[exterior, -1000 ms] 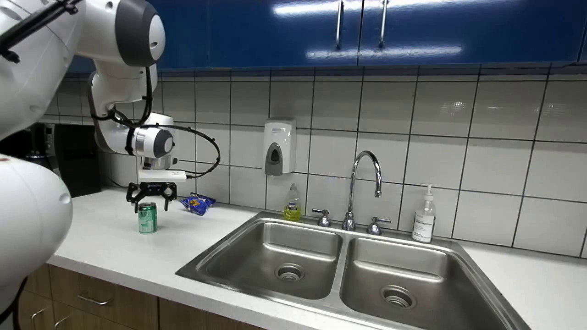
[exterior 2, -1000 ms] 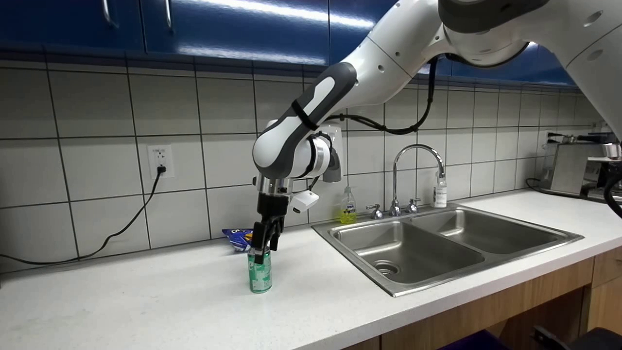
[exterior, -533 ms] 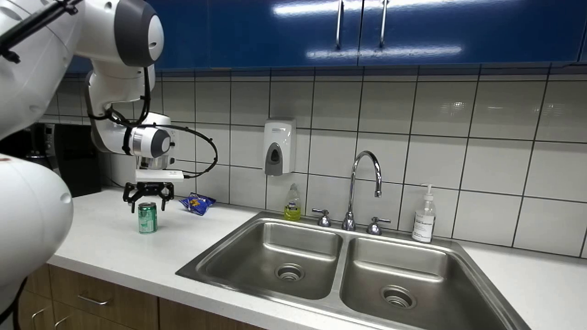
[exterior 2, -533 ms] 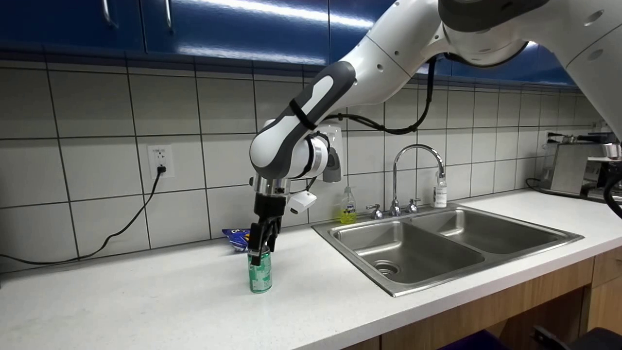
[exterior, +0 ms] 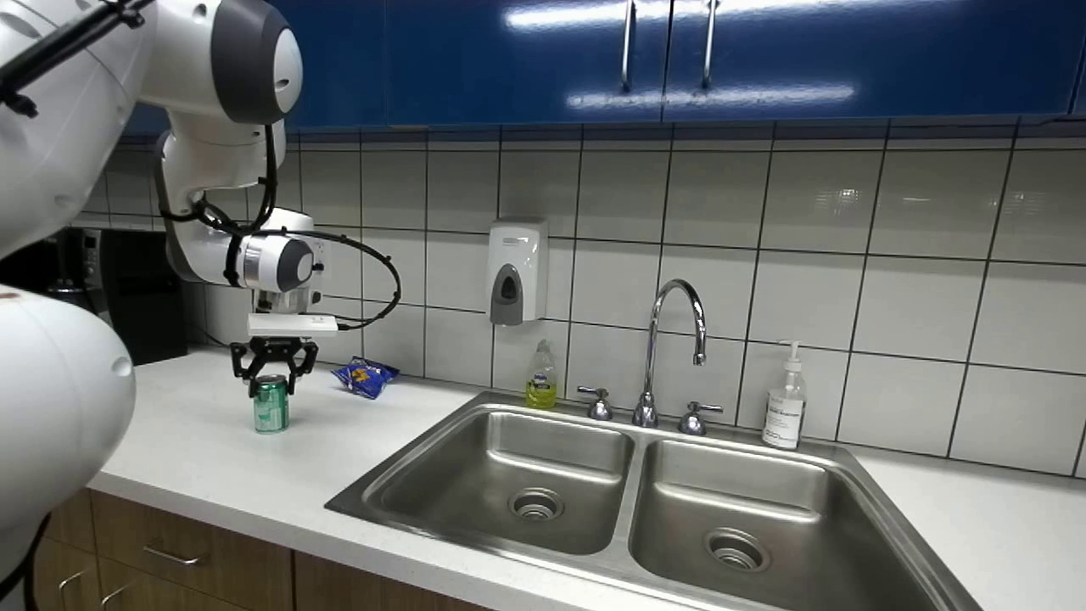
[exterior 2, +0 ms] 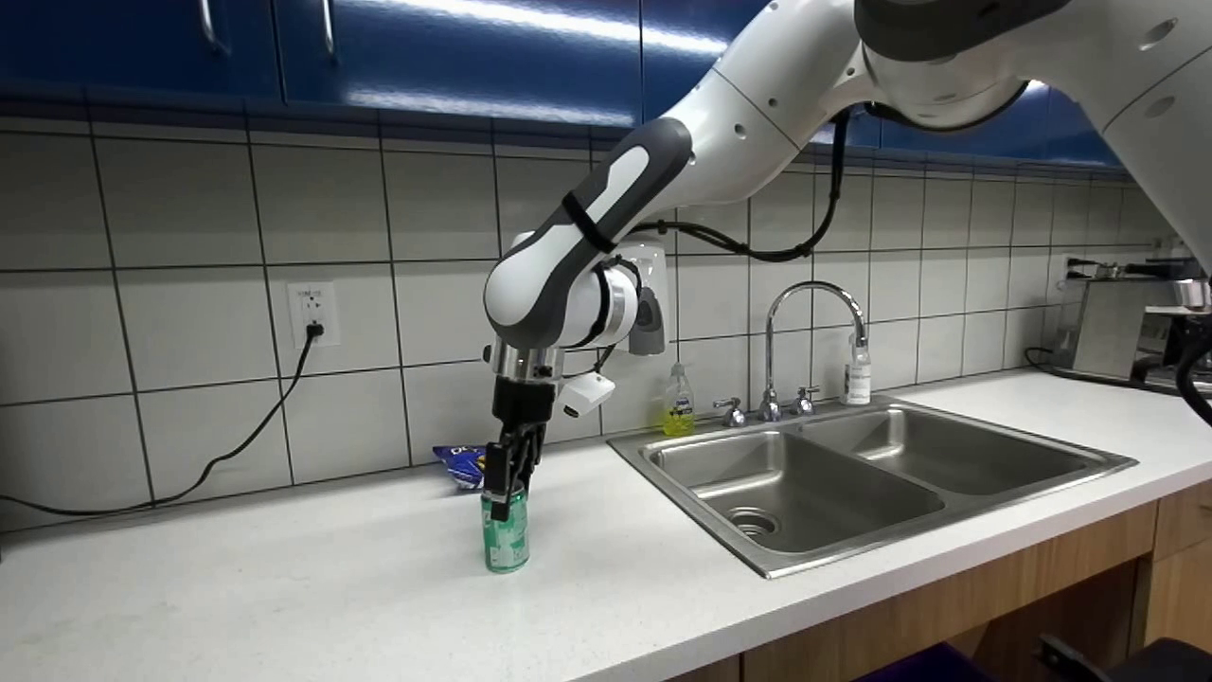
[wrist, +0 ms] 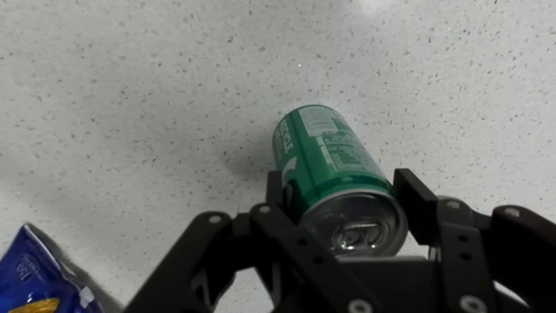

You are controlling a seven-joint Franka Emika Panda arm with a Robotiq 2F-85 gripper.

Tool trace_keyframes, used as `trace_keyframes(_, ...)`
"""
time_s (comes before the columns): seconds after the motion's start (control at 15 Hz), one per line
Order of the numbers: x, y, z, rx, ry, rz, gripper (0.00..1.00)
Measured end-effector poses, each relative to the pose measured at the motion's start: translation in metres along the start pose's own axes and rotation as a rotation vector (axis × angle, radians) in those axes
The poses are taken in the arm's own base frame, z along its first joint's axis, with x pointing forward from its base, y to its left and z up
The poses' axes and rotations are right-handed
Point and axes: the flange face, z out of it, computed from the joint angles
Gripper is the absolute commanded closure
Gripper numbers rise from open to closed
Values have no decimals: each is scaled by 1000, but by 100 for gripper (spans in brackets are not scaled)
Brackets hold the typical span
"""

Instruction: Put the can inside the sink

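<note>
one green can (exterior: 271, 409) stands on speckled white counter (exterior: 356, 433), tiled wall (exterior: 624, 195) behind.

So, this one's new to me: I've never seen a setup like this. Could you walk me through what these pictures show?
The machine is one white robot arm, with black fingers at its end for grasping. Both exterior views come from cameras outside the robot, looking at the same counter from different places. The wrist view comes from the arm itself, looking down past the fingers.

On the counter, a small green can stands upright, and a blue packet lies nearby, not touching it. A steel sink with two basins is set into the counter, with a faucet, a bottle of yellow liquid and a pump bottle along its back edge.

The fingers are closing around the upper part of the can; it is meant for the sink.
</note>
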Motion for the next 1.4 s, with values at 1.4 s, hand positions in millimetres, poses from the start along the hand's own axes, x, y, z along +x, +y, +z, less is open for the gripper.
trace_keyframes(1.4,-15,37,-94,-87,28,131,61)
